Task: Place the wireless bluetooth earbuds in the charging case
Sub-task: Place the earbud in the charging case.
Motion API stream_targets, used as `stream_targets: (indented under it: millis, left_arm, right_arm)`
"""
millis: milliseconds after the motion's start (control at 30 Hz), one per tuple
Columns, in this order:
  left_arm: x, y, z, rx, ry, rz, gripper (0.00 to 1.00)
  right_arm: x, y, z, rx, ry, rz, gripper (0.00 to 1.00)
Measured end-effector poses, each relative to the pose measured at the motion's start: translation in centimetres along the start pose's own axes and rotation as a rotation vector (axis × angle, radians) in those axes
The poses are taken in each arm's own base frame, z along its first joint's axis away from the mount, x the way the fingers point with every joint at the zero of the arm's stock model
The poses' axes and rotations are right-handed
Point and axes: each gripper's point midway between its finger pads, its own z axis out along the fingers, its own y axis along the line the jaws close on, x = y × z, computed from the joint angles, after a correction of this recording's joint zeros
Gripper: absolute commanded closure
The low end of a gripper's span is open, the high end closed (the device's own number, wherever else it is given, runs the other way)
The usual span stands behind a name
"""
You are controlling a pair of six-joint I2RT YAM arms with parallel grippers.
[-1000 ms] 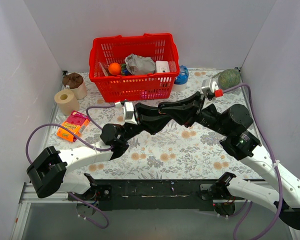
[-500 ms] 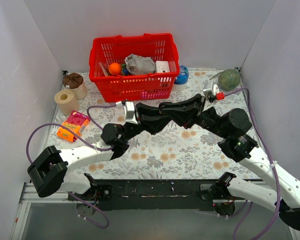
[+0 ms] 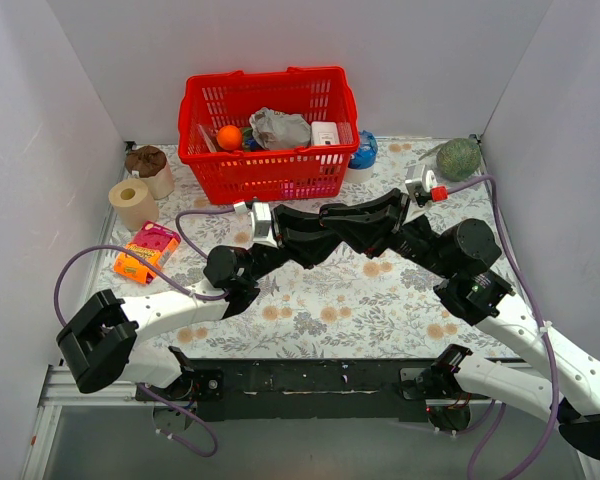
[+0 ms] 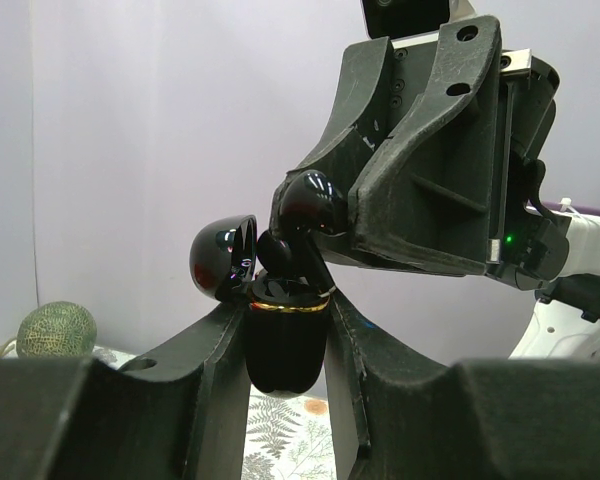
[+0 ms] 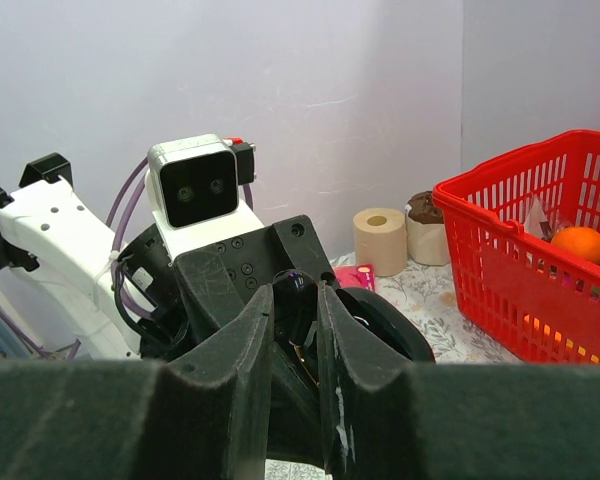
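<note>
Right now the earbud (image 4: 308,205), a glossy black bulb on a short stem, hangs directly above the charging case (image 4: 285,350), stem angled down into the open well, pinched in my right fingers (image 4: 410,200). The case stands upright, long axis vertical, clamped at its sides by my matte left fingers (image 4: 215,365). Its smooth rounded lid (image 4: 222,260) is tipped back off the case's rim, where a thin gold ring (image 4: 285,306) shows. Below the case lies the floral surface (image 4: 280,430). I judge that a short downward press would seat the earbud.
</note>
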Motion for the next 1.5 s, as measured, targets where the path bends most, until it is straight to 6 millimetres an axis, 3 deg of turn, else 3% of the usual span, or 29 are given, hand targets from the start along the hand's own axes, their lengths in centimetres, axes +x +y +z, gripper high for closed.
stream_targets:
  millis: [1500]
  left_arm:
    - [0.3,0.7,-0.6,-0.044,0.014,0.033,1.00]
  right_arm:
    - [0.1,-0.2,-1.3,0.022,0.014,-0.065,0.99]
